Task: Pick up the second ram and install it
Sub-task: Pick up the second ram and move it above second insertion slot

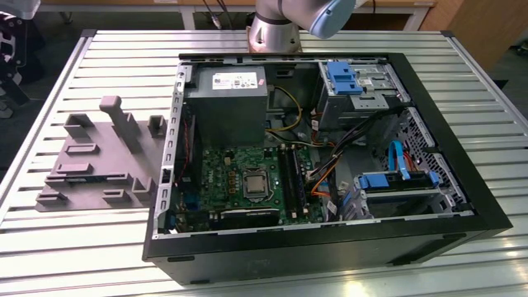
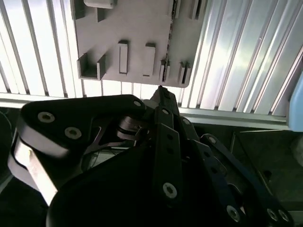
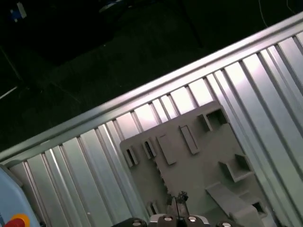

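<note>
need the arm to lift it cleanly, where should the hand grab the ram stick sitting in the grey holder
Take the ram stick near the middle of its upper long edge, coming straight down from above and closing across its two flat faces. In the second wrist view it appears to stand on edge in a narrow slot of the grey holder, so that thin top edge looks like the part most free to grip.

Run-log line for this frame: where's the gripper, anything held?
gripper: shut, above grey fixture | held: nothing visible | computer case: open, on slatted table
</note>
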Controlling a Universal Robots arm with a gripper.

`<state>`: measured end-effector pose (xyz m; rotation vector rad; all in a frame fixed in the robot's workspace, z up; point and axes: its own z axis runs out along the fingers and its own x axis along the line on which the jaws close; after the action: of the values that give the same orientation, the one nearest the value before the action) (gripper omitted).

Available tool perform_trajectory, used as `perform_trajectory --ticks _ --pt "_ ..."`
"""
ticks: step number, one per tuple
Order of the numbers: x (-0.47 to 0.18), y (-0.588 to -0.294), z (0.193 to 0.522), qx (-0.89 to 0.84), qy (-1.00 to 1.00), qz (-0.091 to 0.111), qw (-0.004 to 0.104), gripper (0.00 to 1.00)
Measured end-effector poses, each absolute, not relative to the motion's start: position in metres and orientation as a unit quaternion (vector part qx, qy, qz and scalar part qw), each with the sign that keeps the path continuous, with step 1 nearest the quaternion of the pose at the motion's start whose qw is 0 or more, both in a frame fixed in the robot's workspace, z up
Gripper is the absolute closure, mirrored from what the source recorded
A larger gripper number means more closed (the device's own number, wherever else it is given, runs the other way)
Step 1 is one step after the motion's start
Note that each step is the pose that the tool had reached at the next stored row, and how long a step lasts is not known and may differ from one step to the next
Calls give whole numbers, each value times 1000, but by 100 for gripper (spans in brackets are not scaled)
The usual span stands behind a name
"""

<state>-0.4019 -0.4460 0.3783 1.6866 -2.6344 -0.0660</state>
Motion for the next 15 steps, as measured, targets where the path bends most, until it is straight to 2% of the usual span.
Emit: perform_trajectory --ticks 15 --pt "-402 -446 365 644 -765 -20 9 89"
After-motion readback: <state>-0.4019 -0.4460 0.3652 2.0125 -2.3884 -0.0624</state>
